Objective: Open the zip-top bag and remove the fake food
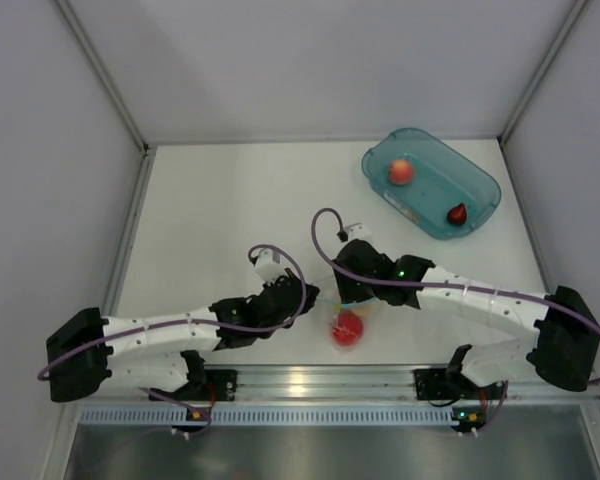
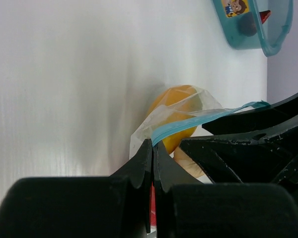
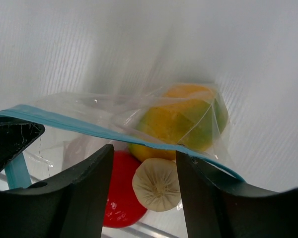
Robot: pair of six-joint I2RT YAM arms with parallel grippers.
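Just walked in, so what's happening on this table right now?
The left gripper is shut on the zip edge of the bag. The right gripper is open at its mouth. A mango and a red ball are inside; a peach ball and a dark red piece sit in the tub.

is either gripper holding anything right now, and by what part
The left gripper pinches the zip-top bag by its teal zip strip. The right gripper is open, holding nothing.

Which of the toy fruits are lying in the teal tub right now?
The pinkish-orange ball and the small dark red piece lie in the teal tub; the yellow-orange mango and red ball are at the zip-top bag.
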